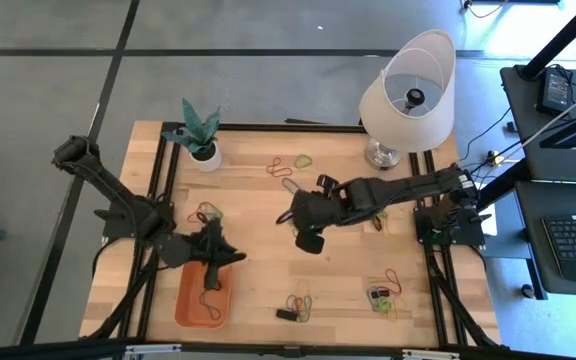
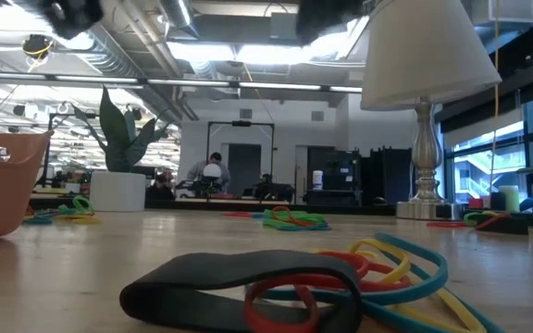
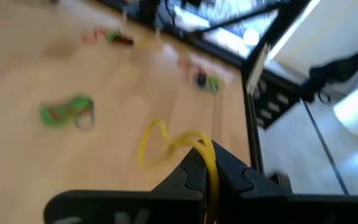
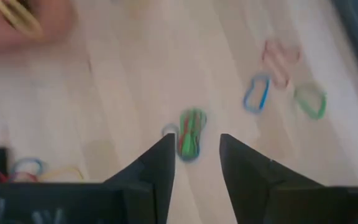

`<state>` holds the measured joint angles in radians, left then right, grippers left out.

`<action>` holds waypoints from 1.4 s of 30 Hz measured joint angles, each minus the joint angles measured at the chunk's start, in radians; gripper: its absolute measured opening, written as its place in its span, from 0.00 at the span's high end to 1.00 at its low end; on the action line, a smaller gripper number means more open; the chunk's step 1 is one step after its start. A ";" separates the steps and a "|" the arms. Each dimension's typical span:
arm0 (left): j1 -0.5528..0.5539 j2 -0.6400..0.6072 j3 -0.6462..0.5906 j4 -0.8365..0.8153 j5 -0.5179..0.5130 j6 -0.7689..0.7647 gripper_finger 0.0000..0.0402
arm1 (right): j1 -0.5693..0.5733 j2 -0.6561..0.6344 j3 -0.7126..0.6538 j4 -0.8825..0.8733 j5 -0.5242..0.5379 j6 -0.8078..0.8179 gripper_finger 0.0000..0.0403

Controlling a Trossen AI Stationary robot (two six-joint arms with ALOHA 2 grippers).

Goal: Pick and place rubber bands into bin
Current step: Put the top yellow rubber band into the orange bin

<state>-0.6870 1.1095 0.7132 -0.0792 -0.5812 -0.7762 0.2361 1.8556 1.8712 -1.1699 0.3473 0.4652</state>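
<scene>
1. A wooden table (image 1: 268, 270) in an open workshop; bands lie in small clusters all over it, with a plant and a lamp at its far edge.
2. The bin (image 1: 190, 305) sits at the near left corner; over it the left gripper (image 1: 211, 268) is clenched on a yellow band (image 3: 166, 144); releasing into the bin looks next.
3. Right of the bin, mid-table, the right gripper (image 4: 193, 163) hangs with fingers spread, empty, above a green band (image 4: 191, 135); it must descend and close.

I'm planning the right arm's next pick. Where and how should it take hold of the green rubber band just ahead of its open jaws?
Probably straight down from above: the green rubber band lies flat on the table, elongated. Straddle its narrow middle with the right gripper, jaws across the short width, so both strands pinch together. A small clear ring beside it may get caught.
</scene>
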 joint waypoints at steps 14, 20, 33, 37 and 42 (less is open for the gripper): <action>-0.097 0.000 0.000 -0.453 0.364 -0.337 1.00 | 0.086 0.001 -0.271 0.224 -0.045 0.455 0.68; -0.097 0.022 0.000 -0.522 0.445 -0.340 1.00 | 0.118 0.000 -0.273 0.388 -0.046 0.574 0.68; -0.021 0.257 0.002 -0.524 0.680 -0.250 1.00 | 0.243 0.005 -0.273 0.475 0.027 0.874 0.79; -0.010 0.282 0.024 -0.531 0.687 -0.211 1.00 | 0.275 0.009 -0.273 0.462 0.030 0.950 0.86; 0.006 0.283 0.066 -0.524 0.673 -0.115 0.99 | 0.293 0.019 -0.273 0.457 0.032 1.000 0.94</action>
<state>-0.6807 1.3926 0.7791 -0.6037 0.0914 -0.8911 0.5292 1.8745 1.5982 -0.7124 0.3795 1.4655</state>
